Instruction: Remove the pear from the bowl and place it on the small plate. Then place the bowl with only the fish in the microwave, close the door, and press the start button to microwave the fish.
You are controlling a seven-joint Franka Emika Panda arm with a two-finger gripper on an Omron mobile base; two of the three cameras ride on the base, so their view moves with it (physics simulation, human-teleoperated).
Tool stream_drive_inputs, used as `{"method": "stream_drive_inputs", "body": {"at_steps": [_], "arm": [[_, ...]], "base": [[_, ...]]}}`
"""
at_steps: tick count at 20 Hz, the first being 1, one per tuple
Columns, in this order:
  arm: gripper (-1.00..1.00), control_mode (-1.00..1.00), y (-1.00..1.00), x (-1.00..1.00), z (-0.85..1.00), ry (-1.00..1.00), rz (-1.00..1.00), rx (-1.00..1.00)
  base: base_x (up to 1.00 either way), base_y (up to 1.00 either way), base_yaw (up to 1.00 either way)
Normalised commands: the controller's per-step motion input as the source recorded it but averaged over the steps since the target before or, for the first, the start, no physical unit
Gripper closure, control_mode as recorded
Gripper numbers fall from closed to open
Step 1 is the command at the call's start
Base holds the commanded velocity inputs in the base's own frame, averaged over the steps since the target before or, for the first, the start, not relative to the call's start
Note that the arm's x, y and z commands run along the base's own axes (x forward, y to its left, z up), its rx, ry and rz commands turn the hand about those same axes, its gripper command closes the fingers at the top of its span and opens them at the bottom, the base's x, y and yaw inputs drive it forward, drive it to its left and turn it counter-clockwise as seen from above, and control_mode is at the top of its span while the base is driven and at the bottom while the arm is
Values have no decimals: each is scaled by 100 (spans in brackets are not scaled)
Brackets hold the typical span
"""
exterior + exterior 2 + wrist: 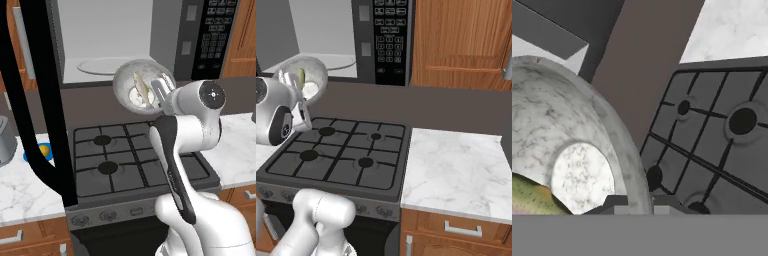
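Observation:
My gripper (159,93) is shut on the rim of the pale grey-white bowl (129,79) and holds it tilted in the air above the stove, just in front of the microwave (105,35). The pale fish (142,89) lies inside the bowl. The microwave's black door (35,100) hangs wide open at the left, and its turntable (97,65) is bare. On the left counter the yellow pear (44,149) rests on the small blue plate (29,156). In the hand view the bowl (562,135) and fish (529,197) sit at the gripper (639,202).
Below the bowl is a black gas stove (125,155). The microwave's keypad (388,35) is to the right of the opening. A marble counter (456,165) lies right of the stove, with wooden cabinets (456,40) above. A grey appliance (5,142) stands at the far left.

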Motion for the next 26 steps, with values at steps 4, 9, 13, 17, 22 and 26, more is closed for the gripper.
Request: {"method": "stream_drive_inputs", "body": {"at_steps": [4,9,13,17,22,26], "arm": [[100,-100,0,10,57,-12,-16,4],[100,-100,0,33,47,-3,-14,9],[100,-100,0,69,29,3,-6,9],[100,-100,0,78,21,7,0,2],[100,-100,3,75,20,4,0,0],[100,-100,21,80,7,5,0,0]], "base": [[0,0,0],[0,0,0],[0,0,0],[0,0,0],[0,0,0],[0,0,0]]}}
